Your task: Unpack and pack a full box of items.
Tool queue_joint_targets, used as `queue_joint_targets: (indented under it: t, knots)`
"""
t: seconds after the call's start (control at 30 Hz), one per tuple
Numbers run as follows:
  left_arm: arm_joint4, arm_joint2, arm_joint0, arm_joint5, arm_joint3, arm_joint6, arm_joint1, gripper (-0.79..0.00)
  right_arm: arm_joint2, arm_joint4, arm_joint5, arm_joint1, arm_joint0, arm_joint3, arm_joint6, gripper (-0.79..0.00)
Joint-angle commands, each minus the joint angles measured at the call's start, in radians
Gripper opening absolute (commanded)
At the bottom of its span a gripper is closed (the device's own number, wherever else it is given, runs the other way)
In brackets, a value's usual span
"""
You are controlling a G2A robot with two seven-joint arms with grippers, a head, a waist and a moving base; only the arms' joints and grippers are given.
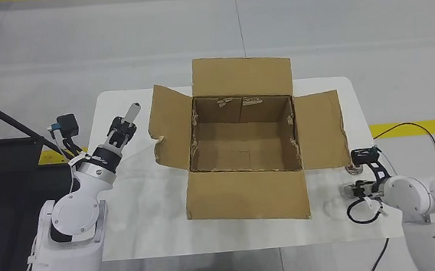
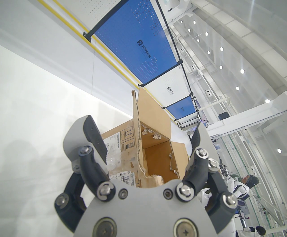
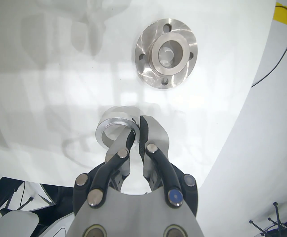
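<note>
An open cardboard box (image 1: 244, 155) stands in the middle of the white table, its flaps spread and its inside bare; its side and raised flap (image 2: 143, 154) face the left wrist camera. My left gripper (image 1: 127, 124) hovers open and empty left of the box, pointing toward it (image 2: 145, 134). My right gripper (image 3: 136, 132) is shut on the wall of a small metal ring (image 3: 116, 130), one finger inside it and one outside, low over the table to the right of the box (image 1: 358, 188). A round metal flange (image 3: 166, 53) with bolt holes lies on the table just beyond the ring.
The table's right edge (image 3: 253, 107) runs close to the flange, with a black cable (image 1: 413, 128) on the floor past it. A black stand leg (image 1: 5, 118) crosses the floor left of the table. Bare tabletop (image 1: 146, 210) lies in front of the left arm.
</note>
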Motion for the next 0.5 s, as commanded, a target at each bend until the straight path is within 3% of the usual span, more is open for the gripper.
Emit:
queue_joint_targets:
  t: [0.0, 0.3, 0.33, 0.4, 0.47]
  knots:
    - [0.0, 0.0, 0.0, 0.0, 0.0, 0.0, 0.0, 0.0, -0.004, 0.002, 0.002, 0.001, 0.001, 0.004, -0.003, -0.674]
    - [0.0, 0.0, 0.0, 0.0, 0.0, 0.0, 0.0, 0.0, 0.021, 0.047, -0.001, 0.008, -0.01, -0.034, -0.013, -0.366]
    - [0.0, 0.0, 0.0, 0.0, 0.0, 0.0, 0.0, 0.0, 0.03, 0.052, -0.003, 0.01, -0.012, -0.046, -0.01, -0.219]
    - [0.0, 0.0, 0.0, 0.0, 0.0, 0.0, 0.0, 0.0, 0.05, 0.08, -0.013, 0.013, -0.018, -0.077, -0.01, -0.043]
    - [0.0, 0.0, 0.0, 0.0, 0.0, 0.0, 0.0, 0.0, 0.075, 0.096, -0.023, 0.017, -0.024, -0.11, 0.002, -0.037]
